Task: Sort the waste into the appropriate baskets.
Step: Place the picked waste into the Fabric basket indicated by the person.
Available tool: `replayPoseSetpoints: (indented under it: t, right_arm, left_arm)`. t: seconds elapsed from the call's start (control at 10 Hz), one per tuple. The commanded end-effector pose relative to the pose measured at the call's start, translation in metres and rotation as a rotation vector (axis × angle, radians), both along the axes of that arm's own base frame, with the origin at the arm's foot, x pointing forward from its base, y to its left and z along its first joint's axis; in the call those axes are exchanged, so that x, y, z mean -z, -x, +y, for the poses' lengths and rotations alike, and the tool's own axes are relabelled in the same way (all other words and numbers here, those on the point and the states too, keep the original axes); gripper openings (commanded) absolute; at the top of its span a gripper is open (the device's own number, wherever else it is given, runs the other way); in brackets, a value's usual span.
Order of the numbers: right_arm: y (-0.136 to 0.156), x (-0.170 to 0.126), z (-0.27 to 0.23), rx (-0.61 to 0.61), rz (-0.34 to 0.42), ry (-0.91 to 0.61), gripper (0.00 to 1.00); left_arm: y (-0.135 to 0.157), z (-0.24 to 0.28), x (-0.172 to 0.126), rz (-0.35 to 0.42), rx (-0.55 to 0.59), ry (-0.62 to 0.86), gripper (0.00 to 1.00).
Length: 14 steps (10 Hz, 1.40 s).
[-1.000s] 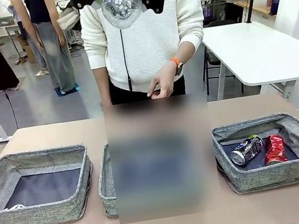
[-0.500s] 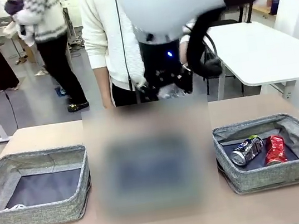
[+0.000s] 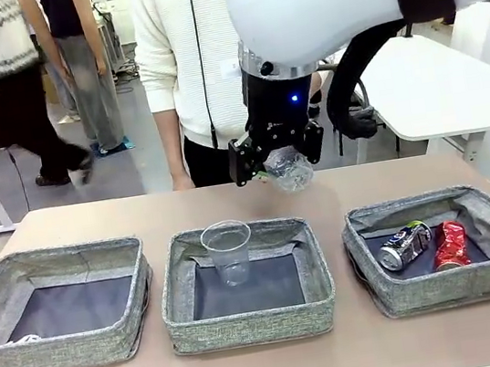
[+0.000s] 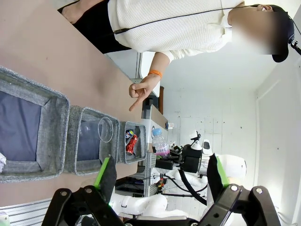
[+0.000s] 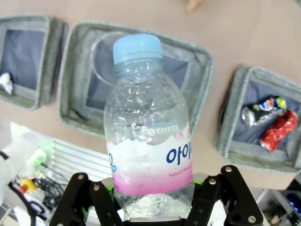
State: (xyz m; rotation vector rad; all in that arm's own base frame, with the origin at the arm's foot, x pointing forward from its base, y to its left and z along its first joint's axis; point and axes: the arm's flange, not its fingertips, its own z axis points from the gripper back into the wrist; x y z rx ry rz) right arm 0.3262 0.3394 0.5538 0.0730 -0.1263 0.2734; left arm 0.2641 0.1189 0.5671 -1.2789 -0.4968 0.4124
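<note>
Left bin [image 3: 61, 308] holds crumpled paper [image 3: 27, 340] at its near corner; middle bin [image 3: 246, 285] holds an upright clear cup [image 3: 229, 252]; right bin [image 3: 448, 245] holds a blue-silver can [image 3: 404, 245] beside a red can [image 3: 451, 245]. Left gripper [image 4: 160, 176] stands wide and empty, raised off to the side of the table. Right gripper [image 3: 278, 155] hangs above the table behind the middle bin, clamped on the bottle [image 5: 148, 132], near the person's hand [image 4: 141, 89].

Bottle [image 3: 290, 169] mostly hidden behind right gripper [image 3: 276, 156]; left basket [image 3: 61, 308] cut by edge.
</note>
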Motion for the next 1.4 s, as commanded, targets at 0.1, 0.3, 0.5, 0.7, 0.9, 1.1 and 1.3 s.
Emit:
replayPoseSetpoints:
  t: [0.1, 0.3, 0.5, 0.7, 0.9, 1.1, 1.3]
  right_arm:
    - [0.0051, 0.0086, -0.0076, -0.013, -0.002, -0.052, 0.26]
    - [0.0044, 0.0087, -0.0072, -0.007, 0.003, -0.051, 0.81]
    - [0.0043, 0.0089, -0.0071, -0.001, 0.006, -0.049, 1.00]
    - [0.0038, 0.0098, -0.0077, 0.011, 0.011, -0.061, 0.88]
    - [0.0026, 0.0101, -0.0079, 0.022, 0.014, -0.068, 1.00]
    - [0.0018, 0.0101, -0.0081, 0.027, 0.017, -0.073, 1.00]
    - [0.0017, 0.0098, -0.0083, 0.026, 0.018, -0.068, 1.00]
  left_arm:
    - [0.0003, 0.0004, -0.0010, -0.025, 0.010, 0.003, 1.00]
    - [0.0003, 0.0004, -0.0010, -0.025, 0.010, 0.003, 1.00]
    - [0.0003, 0.0004, -0.0010, -0.025, 0.010, 0.003, 1.00]
    - [0.0003, 0.0004, -0.0010, -0.025, 0.010, 0.003, 1.00]
    - [0.0003, 0.0004, -0.0010, -0.025, 0.010, 0.003, 1.00]
    - [0.0003, 0.0004, -0.0010, -0.025, 0.010, 0.003, 1.00]
    - [0.0003, 0.0004, -0.0010, -0.025, 0.010, 0.003, 1.00]
